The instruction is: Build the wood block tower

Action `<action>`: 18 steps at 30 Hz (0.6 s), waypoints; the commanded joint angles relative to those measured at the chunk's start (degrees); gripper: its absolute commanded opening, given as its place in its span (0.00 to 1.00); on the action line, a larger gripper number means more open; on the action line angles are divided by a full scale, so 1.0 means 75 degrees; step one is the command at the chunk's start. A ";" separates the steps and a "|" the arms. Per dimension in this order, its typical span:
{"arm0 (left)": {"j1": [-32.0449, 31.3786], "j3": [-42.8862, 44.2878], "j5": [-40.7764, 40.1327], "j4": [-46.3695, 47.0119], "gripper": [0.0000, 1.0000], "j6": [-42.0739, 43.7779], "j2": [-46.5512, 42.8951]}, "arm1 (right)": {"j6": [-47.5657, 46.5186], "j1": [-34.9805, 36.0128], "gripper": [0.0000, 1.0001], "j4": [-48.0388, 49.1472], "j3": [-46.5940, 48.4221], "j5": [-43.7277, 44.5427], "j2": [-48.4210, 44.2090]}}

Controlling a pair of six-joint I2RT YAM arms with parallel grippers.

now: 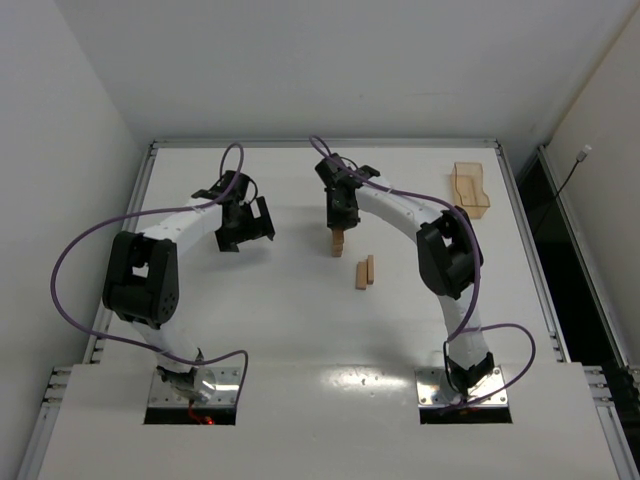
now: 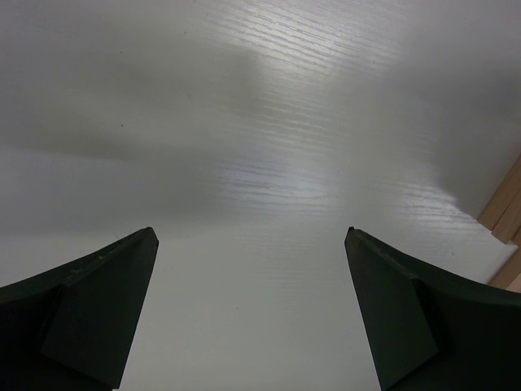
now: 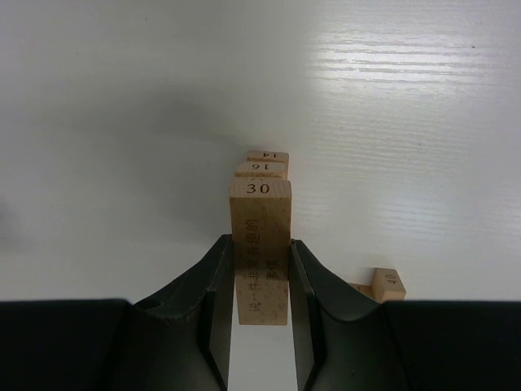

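The wood block tower (image 1: 339, 243) is a short stack of tan blocks in the middle of the table. My right gripper (image 1: 340, 222) hangs directly over it. In the right wrist view the right gripper (image 3: 260, 242) is shut on a wooden block marked 30 (image 3: 260, 213), clamped by its long sides. Just beyond it lie the ends of the tower's blocks marked 16 (image 3: 262, 169) and 14 (image 3: 269, 155). Whether the held block touches them I cannot tell. My left gripper (image 1: 250, 230) is left of the tower, and its wrist view shows the left gripper (image 2: 251, 232) open over bare table.
Two loose blocks (image 1: 366, 272) lie side by side right of the tower; one marked 40 (image 3: 389, 283) shows past my right finger. A translucent tan tray (image 1: 470, 188) sits at the far right. Tan wood (image 2: 509, 212) shows at the right edge of the left wrist view.
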 commanded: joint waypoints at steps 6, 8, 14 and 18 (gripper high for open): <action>0.0054 0.0184 0.0072 0.0151 1.00 -0.0057 -0.0012 | -0.0030 0.0037 0.11 0.0196 0.0108 -0.0133 -0.0006; 0.0054 0.0184 0.0072 0.0151 1.00 -0.0057 -0.0012 | -0.0030 0.0037 0.18 0.0196 0.0038 -0.0133 -0.0006; 0.0054 0.0184 0.0072 0.0151 1.00 -0.0057 -0.0012 | -0.0030 0.0037 0.40 0.0196 0.0037 -0.0133 -0.0076; 0.0054 0.0184 0.0072 0.0151 1.00 -0.0057 -0.0012 | -0.0030 0.0037 0.53 0.0196 -0.0033 -0.0133 -0.0076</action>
